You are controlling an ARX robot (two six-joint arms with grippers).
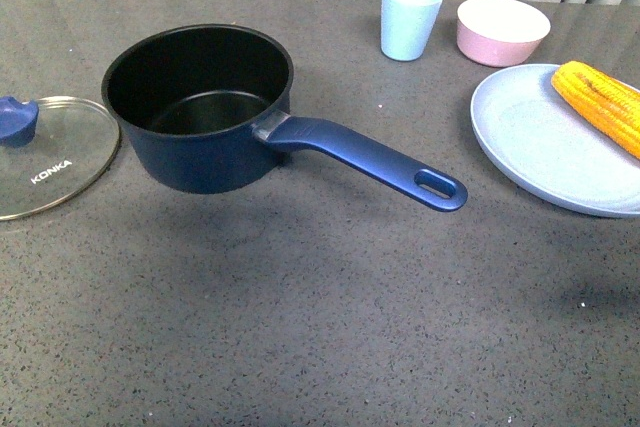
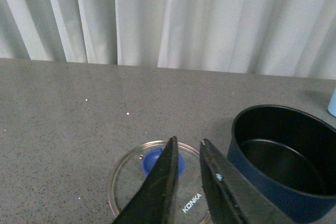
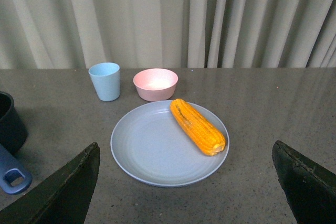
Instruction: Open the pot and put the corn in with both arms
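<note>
The navy pot [image 1: 200,112] stands uncovered on the table, black inside and empty, its long handle [image 1: 375,160] pointing to the front right. Its glass lid [image 1: 45,157] with a blue knob lies flat to the pot's left. The corn [image 1: 602,102] lies on a pale blue plate [image 1: 545,147] at the right. Neither arm shows in the front view. My left gripper [image 2: 188,145] is open a little and empty above the lid [image 2: 131,182], with the pot [image 2: 283,161] beside it. My right gripper [image 3: 186,182] is wide open and empty, back from the plate [image 3: 152,150] and the corn [image 3: 198,126].
A pale blue cup [image 1: 410,17] and a pink bowl [image 1: 502,31] stand at the back, behind the plate. Curtains hang behind the table's far edge. The pot's handle end [image 3: 11,177] shows in the right wrist view.
</note>
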